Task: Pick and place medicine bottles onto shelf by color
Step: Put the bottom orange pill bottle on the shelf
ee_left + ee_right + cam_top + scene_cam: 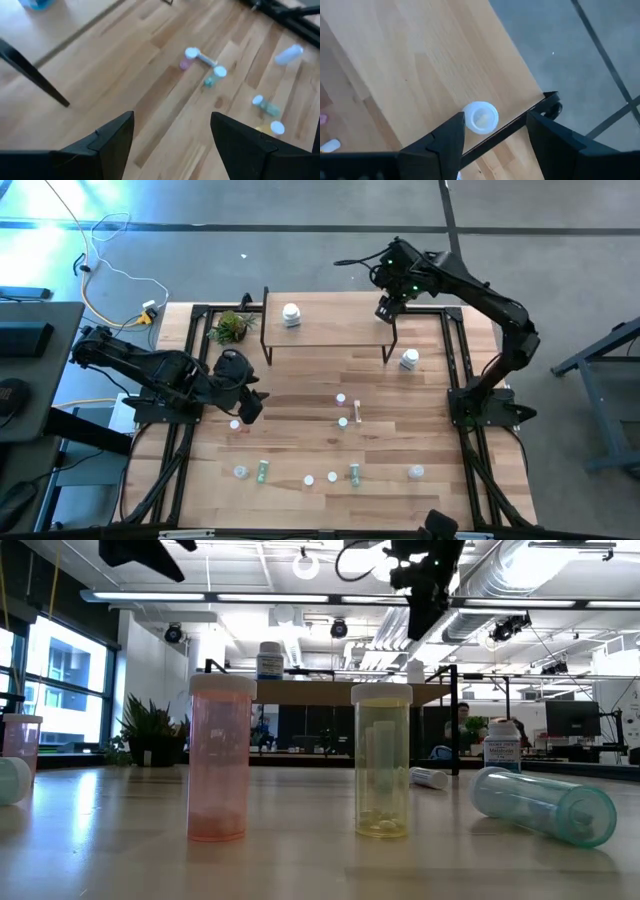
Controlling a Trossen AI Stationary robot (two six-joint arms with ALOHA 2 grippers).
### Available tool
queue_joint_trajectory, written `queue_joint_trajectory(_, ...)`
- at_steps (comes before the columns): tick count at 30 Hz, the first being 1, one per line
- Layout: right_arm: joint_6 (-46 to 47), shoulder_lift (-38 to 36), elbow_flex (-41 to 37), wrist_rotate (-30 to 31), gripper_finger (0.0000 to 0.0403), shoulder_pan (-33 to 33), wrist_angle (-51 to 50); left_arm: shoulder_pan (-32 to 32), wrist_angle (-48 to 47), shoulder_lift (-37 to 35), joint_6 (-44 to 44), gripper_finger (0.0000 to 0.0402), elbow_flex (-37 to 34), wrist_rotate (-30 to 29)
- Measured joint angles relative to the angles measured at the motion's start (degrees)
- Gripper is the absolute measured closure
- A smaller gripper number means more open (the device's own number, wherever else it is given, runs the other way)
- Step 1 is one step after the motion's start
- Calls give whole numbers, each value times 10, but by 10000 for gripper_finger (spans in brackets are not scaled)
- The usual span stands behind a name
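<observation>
Left claw [248,406] hangs w/ fingers spread, nothing between them, well above worktop [300,440], prob. lining up a pick. Right claw [386,308] also spread, empty, above shelf [330,330] at its right end, near the white jar [480,118] by the edge. Another white bottle [291,314] stands on shelf; other bottles scattered on worktop, e.g. pink, green [263,471].

Light-wood shelf [330,328]; seemingly translucent plastic bottles [217,758].
</observation>
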Motion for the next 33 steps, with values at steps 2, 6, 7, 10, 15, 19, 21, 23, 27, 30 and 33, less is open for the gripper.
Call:
queue_joint_trajectory(2, 2, -12, 0, 0, 199, 0, 2, -12, -5, 6, -11, 147, 0, 1)
queue_joint_trajectory(6, 15, -30, 0, 0, 199, 0, 2, -40, -13, 16, -40, 147, 0, -11)
queue_joint_trajectory(7, 15, -33, 0, 0, 199, 0, 2, -49, -19, 20, -50, 147, 0, -19)
queue_joint_trajectory(10, 16, -41, 0, -1, 199, 0, 2, -77, -47, 35, -95, 147, 0, -42)
queue_joint_trajectory(15, 29, -46, 0, -2, 199, 0, 1, -123, -98, 59, -187, 147, 0, -50)
queue_joint_trajectory(19, 29, -45, 0, -2, 199, 0, 0, -154, -163, 75, -305, 147, 0, -41)
queue_joint_trajectory(21, 29, -45, 0, -2, 199, 0, 0, -169, -202, 85, -377, 147, 0, -29)
queue_joint_trajectory(23, 29, -45, 0, -2, 199, 0, 0, -183, -239, 90, -447, 147, 0, -5)
queue_joint_trajectory(27, 29, -45, 0, -2, 199, 0, 1, -197, -283, 97, -554, 147, 0, 67)
queue_joint_trajectory(30, 29, -45, 0, -2, 199, 0, 1, -197, -285, 100, -593, 147, 0, 109)
queue_joint_trajectory(33, 29, -45, 0, -2, 199, 0, 1, -195, -292, 107, -624, 147, 0, 122)
